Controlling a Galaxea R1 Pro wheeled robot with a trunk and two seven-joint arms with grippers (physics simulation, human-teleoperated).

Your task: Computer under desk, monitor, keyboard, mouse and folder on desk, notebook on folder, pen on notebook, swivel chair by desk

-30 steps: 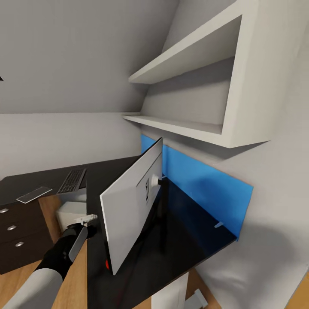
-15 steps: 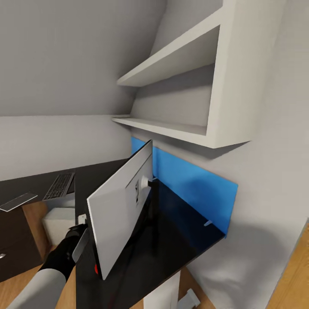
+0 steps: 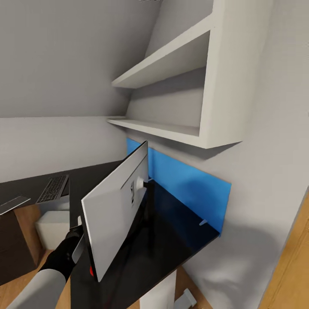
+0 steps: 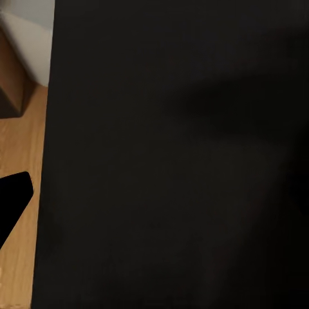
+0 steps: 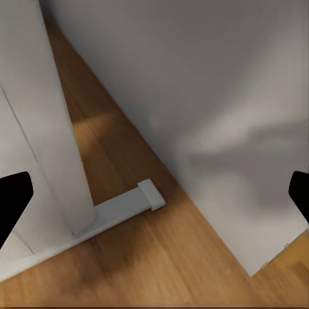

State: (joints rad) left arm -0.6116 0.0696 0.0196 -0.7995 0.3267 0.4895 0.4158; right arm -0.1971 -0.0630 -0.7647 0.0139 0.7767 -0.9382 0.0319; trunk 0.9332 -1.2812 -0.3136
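The monitor (image 3: 116,210) stands tilted on the black desk (image 3: 171,227), its rear side showing. Its edge partly hides the left gripper (image 3: 78,223), which is open. The right gripper's (image 5: 154,193) fingertips (image 5: 13,199) are spread wide over the floor (image 5: 129,257). The keyboard (image 3: 52,189) lies far back on the desk.

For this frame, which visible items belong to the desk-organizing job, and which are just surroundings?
Job items:
monitor, tilted, on the desk
keyboard, on the far part of the desk
left gripper, at the monitor's edge

Surroundings:
wall shelves
blue panel behind the desk
drawer unit
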